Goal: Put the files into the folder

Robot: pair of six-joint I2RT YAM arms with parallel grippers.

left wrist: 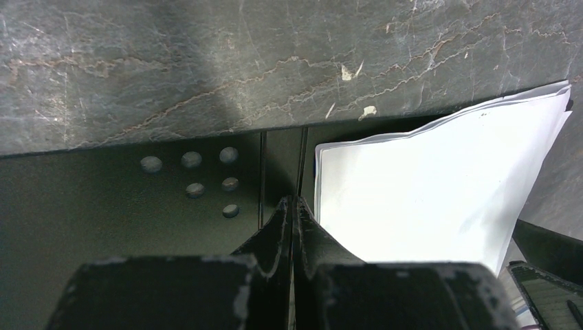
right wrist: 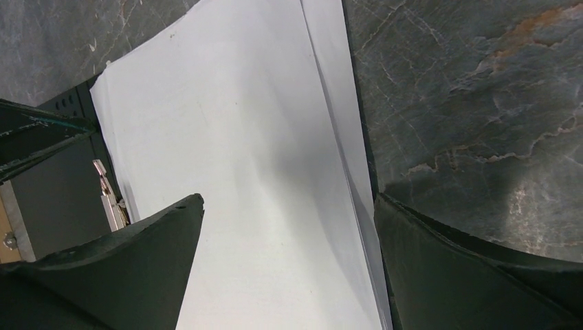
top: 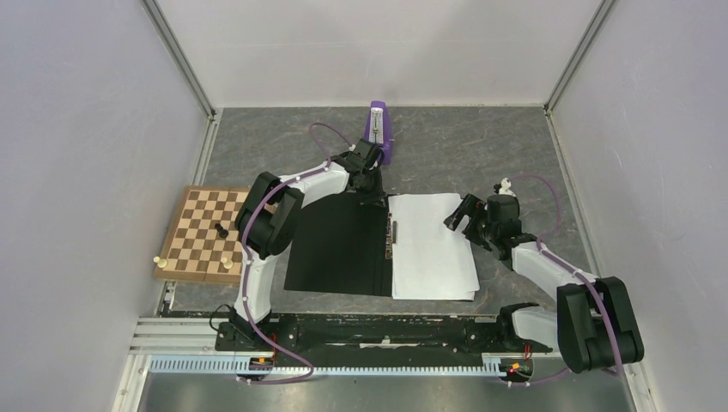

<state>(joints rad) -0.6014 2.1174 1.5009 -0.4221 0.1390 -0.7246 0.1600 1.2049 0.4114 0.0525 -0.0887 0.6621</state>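
- Top external view: we see the folder (top: pixel 336 245) lying open and flat on the grey surface (top: pixel 481 146), black inside facing up, near the middle of the table.
- The files (top: pixel 432 247) lie as a white stack on the folder's right half, just beside the metal clip (top: pixel 393 233) along the spine. The left half is bare black.
- The sheets are not squared up: in the right wrist view a lower sheet peeks out along the stack's right side, and in the left wrist view the far corners are fanned.
- The left pincer (top: pixel 371 184) is at the folder's far edge, close to the spine. In the left wrist view its fingers (left wrist: pixel 278 230) are pressed together, and we see nothing between them.
- The right pincer (right wrist: pixel 289 199) is over the files' right edge with its jaws spread wide; one finger is above the paper, the other above the bare surface. It grips nothing.
- A chessboard (top: pixel 206 233) with a few pieces (top: pixel 222 230) lies left of the folder, apart from it.
- A purple object (top: pixel 378 129) stands upright beyond the left pincer, towards the back.
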